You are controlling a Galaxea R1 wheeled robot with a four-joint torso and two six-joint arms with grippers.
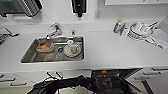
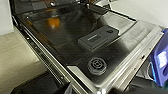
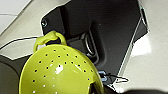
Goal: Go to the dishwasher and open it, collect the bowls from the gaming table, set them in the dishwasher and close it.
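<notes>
Inspector: Looking down from the head camera, you face a white countertop [image 1: 112,50] with a steel sink [image 1: 30,56] set into it. A tap [image 1: 55,29] stands at the sink's back edge. Inside lie a clear container [image 1: 45,46] with something orange and a white plate [image 1: 72,50] carrying a cup.

Operator: And off to the side?

Inspector: Stacked plates [image 1: 140,31] and a bottle [image 1: 117,26] sit near the wall at the counter's far right. White drawers [image 1: 12,80] run below the counter. The dishwasher [image 1: 112,80] stands open under the counter's edge, dark racks showing, just beside your left arm [image 1: 65,85].

Operator: Door condition?

Inspector: In the left wrist view the lowered door's steel inner face [image 2: 117,50] lies flat, with a dark detergent box [image 2: 97,37] and a round cap [image 2: 97,66] on it. Pale floor [image 2: 15,62] lies beside it.

Operator: Grippers?

Inspector: Left: I cannot tell how its fingers stand. Right: a yellow-green perforated bowl [image 3: 60,72] with a loop handle fills the wrist view close up, above pale floor; whether the fingers clamp it, I cannot tell.
</notes>
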